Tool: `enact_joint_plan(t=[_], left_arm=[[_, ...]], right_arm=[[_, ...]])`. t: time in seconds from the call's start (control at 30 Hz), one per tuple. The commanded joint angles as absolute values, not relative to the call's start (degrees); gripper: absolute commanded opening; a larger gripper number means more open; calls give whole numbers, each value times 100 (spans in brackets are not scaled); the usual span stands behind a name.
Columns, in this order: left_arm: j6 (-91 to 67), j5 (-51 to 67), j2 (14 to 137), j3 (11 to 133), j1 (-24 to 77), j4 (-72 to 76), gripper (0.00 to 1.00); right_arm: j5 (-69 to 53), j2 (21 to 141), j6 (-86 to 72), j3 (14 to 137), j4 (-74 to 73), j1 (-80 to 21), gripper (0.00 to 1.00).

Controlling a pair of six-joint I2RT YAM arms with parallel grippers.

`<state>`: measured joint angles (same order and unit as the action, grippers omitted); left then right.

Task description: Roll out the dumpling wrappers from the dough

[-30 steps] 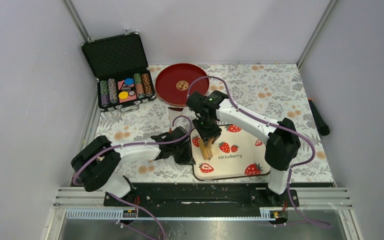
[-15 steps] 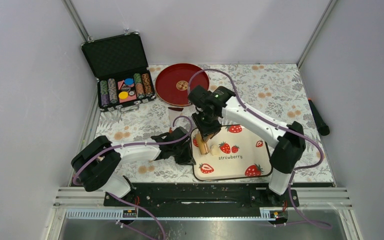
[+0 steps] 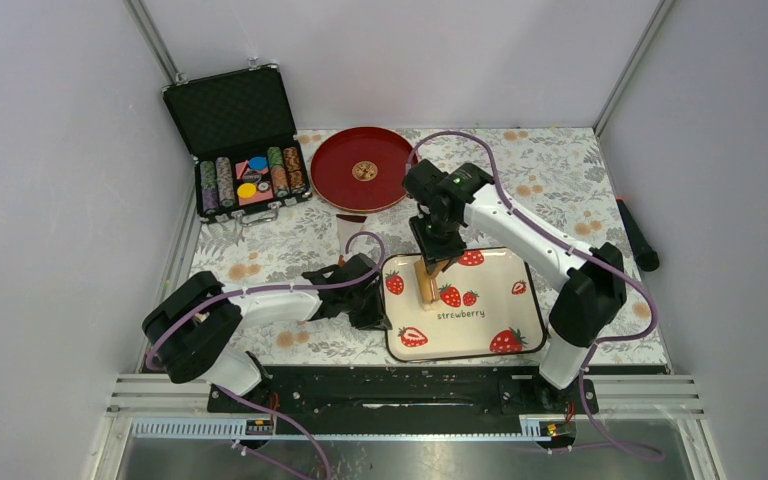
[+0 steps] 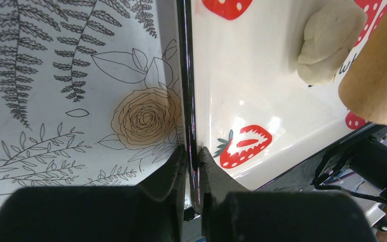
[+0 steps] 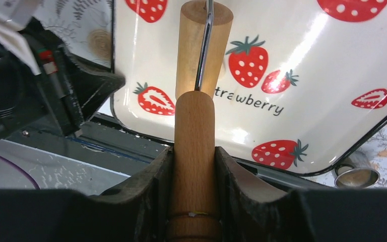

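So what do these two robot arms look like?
The left arm and right arm are white tubes with chunky black joints. A purple cable loops along each. The right one shows a small green light. The left pincer and right pincer each have two black wedge-shaped fingers.

Overhead view bright, evenly lit, diffuse; shadows faint, soft. Glare patches on glossy tray (image 5: 322,126) ahead of right gripper (image 5: 194,151), again just beyond left gripper (image 4: 192,154). Wrist views sharp mid-distance; finger bodies nearest lens dark, blurred. Roller (image 4: 378,65) edge soft in left wrist view.
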<state>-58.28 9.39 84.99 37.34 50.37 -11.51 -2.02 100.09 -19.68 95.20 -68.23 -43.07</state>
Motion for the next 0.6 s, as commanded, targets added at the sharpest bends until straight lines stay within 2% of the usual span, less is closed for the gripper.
enact_joint_plan(t=[0.0, 0.57], left_arm=[[-5592, 659, 8683, 3595, 5092, -1617, 0], [-5599, 651, 8685, 3597, 5091, -1615, 0]], right_arm=[[-286, 9776, -1937, 9431, -6845, -4151, 0], [-513, 9985, -1884, 8863, -6453, -4124, 0]])
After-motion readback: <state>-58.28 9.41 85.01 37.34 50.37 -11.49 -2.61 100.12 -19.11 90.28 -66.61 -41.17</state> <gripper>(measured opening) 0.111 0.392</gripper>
